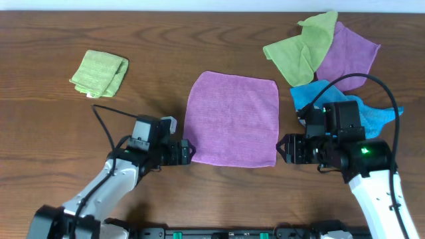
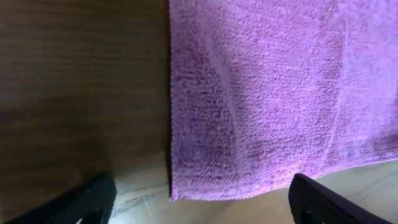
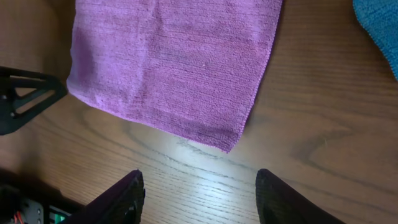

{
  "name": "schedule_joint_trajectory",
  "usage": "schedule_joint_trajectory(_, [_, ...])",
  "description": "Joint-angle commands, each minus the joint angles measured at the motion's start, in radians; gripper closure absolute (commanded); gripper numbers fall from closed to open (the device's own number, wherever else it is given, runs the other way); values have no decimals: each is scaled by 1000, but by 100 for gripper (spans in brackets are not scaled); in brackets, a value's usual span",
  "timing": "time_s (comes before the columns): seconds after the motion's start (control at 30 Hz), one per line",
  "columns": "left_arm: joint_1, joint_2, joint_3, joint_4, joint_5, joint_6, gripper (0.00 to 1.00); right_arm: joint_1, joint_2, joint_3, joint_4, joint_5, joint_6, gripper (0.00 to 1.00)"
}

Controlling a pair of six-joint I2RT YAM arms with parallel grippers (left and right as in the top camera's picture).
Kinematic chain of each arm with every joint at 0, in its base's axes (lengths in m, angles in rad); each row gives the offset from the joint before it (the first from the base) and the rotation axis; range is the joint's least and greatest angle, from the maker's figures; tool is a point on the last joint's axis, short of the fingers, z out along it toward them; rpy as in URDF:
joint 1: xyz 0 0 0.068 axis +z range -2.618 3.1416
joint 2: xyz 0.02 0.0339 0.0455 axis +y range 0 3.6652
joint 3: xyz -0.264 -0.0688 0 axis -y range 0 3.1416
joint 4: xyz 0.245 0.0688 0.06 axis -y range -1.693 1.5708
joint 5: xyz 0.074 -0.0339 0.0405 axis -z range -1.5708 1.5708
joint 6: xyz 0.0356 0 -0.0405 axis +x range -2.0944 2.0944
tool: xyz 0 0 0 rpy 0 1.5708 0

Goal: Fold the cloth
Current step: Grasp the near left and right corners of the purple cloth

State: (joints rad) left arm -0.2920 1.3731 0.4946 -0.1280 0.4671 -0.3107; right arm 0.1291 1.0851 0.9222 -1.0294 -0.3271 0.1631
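While the purple cloth [image 1: 232, 119] lies flat mid-table | left gripper [image 1: 188, 153] jaws spread, at its near-left corner | right gripper [image 1: 282, 149] jaws spread, at near-right corner | likely staged to pinch both corners for the fold

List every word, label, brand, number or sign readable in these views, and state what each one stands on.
No readable text in any view.
Purple cloth: plain, no print or label showing.
Folded green cloth: a small pale tab at its near corner, too small to read.
Left gripper and right gripper: black housings, no legible marking.
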Motion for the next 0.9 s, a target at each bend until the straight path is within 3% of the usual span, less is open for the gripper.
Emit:
schedule_joint_trajectory(0.0, [-6, 23, 16, 6, -3, -16, 10, -8, -6, 3, 1, -18, -23, 43])
schedule_joint_trajectory(0.13, [-6, 34, 16, 1, 5, -25, 11, -8, -6, -2, 2, -18, -23, 43])
schedule_joint_trajectory(0.4, [-11, 114, 16, 8, 84, -84, 21, -8, -6, -16, 9, -18, -23, 45])
schedule_joint_trajectory(0.6, [-11, 143, 15, -52, 109, -106, 31, -8, -6, -17, 12, -18, -23, 47])
schedule_joint_trajectory(0.87, [-11, 143, 11, -111, 105, -124, 36, -8, -6, -17, 24, -21, -22, 48])
